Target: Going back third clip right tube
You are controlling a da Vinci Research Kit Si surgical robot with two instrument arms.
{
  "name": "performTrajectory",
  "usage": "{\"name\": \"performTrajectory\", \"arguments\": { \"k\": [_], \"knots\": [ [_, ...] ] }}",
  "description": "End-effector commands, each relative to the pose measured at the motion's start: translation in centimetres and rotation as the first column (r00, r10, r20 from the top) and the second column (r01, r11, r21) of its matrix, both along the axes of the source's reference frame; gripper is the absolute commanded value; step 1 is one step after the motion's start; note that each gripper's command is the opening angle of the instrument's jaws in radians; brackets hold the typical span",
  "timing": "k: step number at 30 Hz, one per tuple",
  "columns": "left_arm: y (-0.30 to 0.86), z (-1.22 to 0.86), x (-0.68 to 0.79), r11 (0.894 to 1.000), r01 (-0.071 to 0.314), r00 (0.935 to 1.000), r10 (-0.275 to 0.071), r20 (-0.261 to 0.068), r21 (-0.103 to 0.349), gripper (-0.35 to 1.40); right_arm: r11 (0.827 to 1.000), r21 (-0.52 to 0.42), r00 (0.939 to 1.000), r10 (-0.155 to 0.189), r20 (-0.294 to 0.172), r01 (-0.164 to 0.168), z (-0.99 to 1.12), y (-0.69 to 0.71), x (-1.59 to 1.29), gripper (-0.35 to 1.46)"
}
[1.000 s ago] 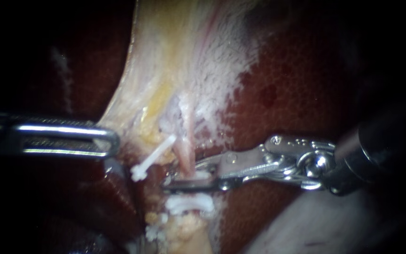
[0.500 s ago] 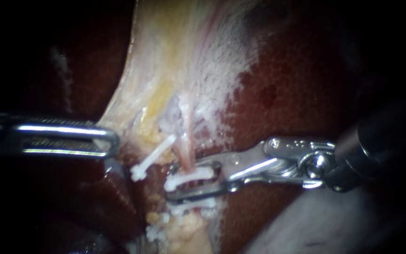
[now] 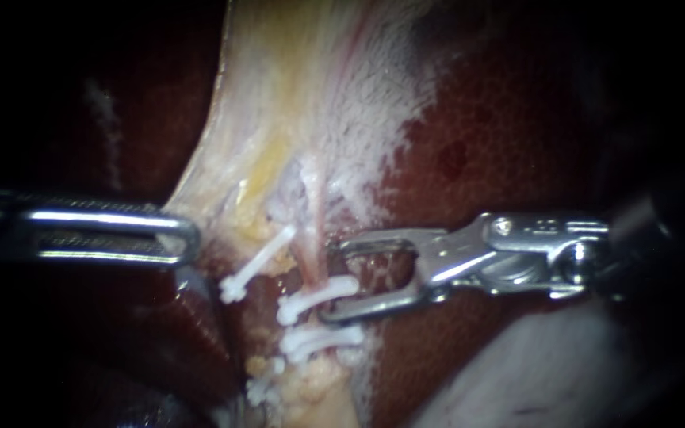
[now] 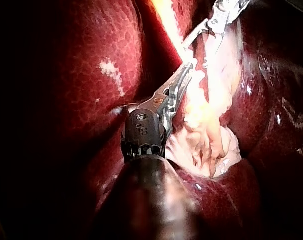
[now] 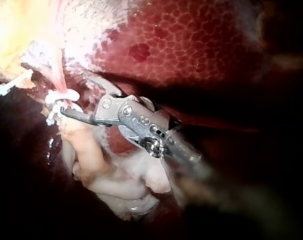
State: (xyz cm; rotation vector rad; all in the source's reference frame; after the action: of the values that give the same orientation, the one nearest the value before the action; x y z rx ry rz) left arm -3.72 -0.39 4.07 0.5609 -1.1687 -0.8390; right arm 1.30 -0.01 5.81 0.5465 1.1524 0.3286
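— Right pincer (image 3: 333, 281)?
— Wide open, gripping nothing; the clip's (image 3: 319, 293) right end lies between it, on the right tube (image 3: 315, 254).
— Left pincer (image 3: 188, 238)?
— Closed on pale tissue (image 3: 223, 190), further left.

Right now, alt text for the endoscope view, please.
My right instrument, jaws open, sits beside a white clip on a pink tube; a second clip lies below, a third clip farther left. My left instrument touches pale tissue.

Bright metal, white plastic, wet tissue.
Slender right instrument (image 3: 333, 281) of polished, glossy steel; small white plastic clips (image 3: 316, 296), smooth and matt; dark red liver (image 3: 501, 143), glistening, finely mottled.
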Motion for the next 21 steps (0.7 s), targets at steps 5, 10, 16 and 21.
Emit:
{"name": "performTrajectory", "arguments": {
  "k": [5,10,16,21],
  "knots": [
    [0.01,0.02,0.01,1.000,-0.001,1.0000,0.001,0.000,0.000,-0.35,0.995,-0.088,0.9983,-0.049,-0.032,0.046,-0.04,-0.04,-0.36,0.60],
    [0.03,0.07,0.04,1.000,0.000,1.0000,0.000,0.000,-0.001,-0.35,0.988,-0.140,0.9959,-0.075,-0.050,0.068,-0.16,0.03,-0.54,0.60],
    [0.06,0.16,0.07,1.000,0.003,1.0000,-0.003,-0.003,-0.003,-0.35,0.982,-0.173,0.9937,-0.092,-0.064,0.080,-0.41,0.16,-0.62,0.60],
    [0.02,0.26,0.05,1.000,0.004,1.0000,-0.004,-0.005,-0.009,-0.35,0.979,-0.183,0.9926,-0.099,-0.069,0.085,-0.56,0.15,-0.64,0.60]
  ]
}}
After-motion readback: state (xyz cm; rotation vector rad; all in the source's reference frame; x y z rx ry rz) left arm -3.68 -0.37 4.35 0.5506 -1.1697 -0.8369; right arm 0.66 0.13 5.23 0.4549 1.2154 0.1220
